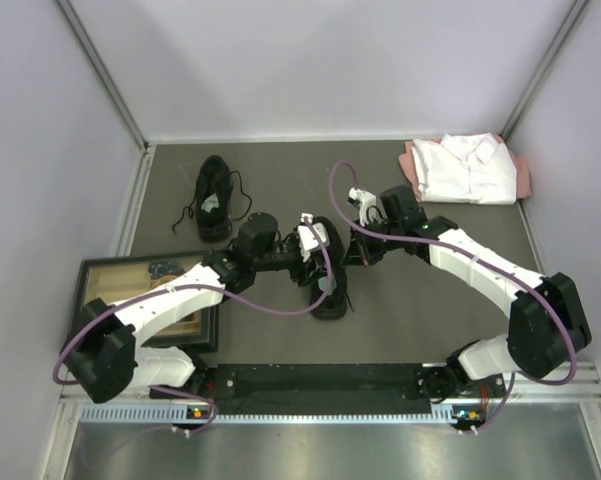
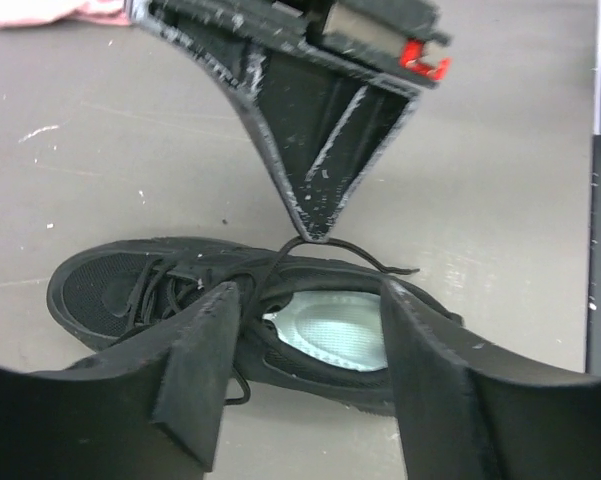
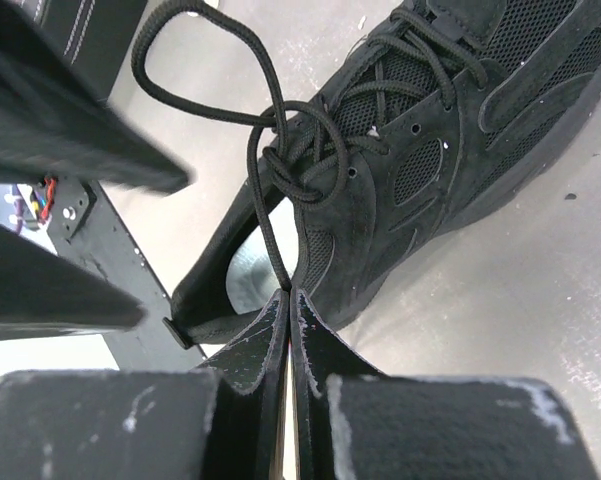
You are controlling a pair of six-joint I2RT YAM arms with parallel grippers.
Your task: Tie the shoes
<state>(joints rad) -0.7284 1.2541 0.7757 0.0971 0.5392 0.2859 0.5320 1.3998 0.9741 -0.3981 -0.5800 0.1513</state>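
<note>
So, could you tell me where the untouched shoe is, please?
In the top view, the untouched shoe lies far left, beyond the framed picture and apart from the other shoe.

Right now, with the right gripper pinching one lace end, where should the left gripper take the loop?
Probably the rounded end of the loop, away from the knot. There it stands clear of the shoe, so the open left gripper can straddle it from its own side, while the right gripper holds the lace end taut.
</note>
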